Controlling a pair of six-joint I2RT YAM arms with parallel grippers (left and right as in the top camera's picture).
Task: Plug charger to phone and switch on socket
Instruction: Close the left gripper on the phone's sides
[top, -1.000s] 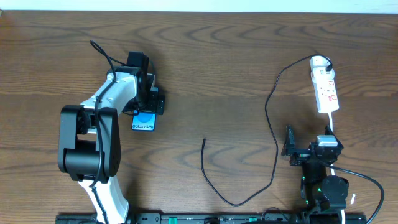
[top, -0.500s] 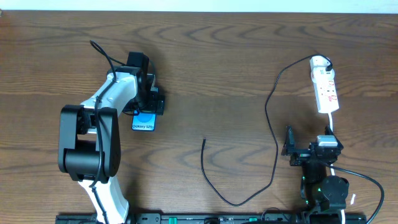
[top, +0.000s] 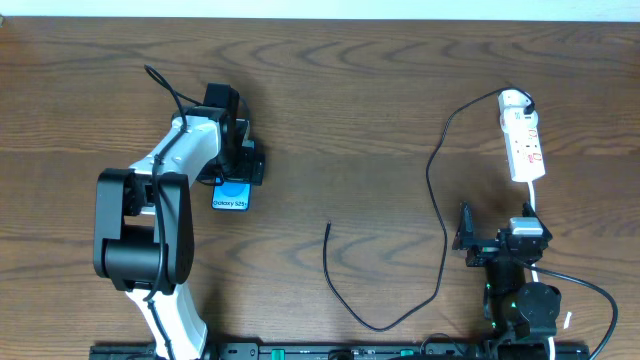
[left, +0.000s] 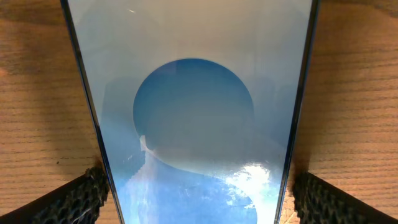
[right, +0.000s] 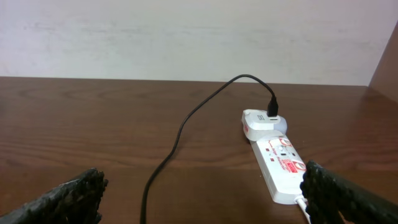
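The phone lies flat on the wood table at the left, and its light blue screen with a darker circle fills the left wrist view. My left gripper is open and straddles the phone. One finger is at each long edge, with a thin gap on the right. The black charger cable runs from the white socket strip down to a loose tip mid-table. My right gripper is open and empty, near the socket and the cable.
A white adapter is plugged into the far end of the strip, with the black cable in it. The strip's white cord runs down to the right arm's base. The table's far edge meets a white wall.
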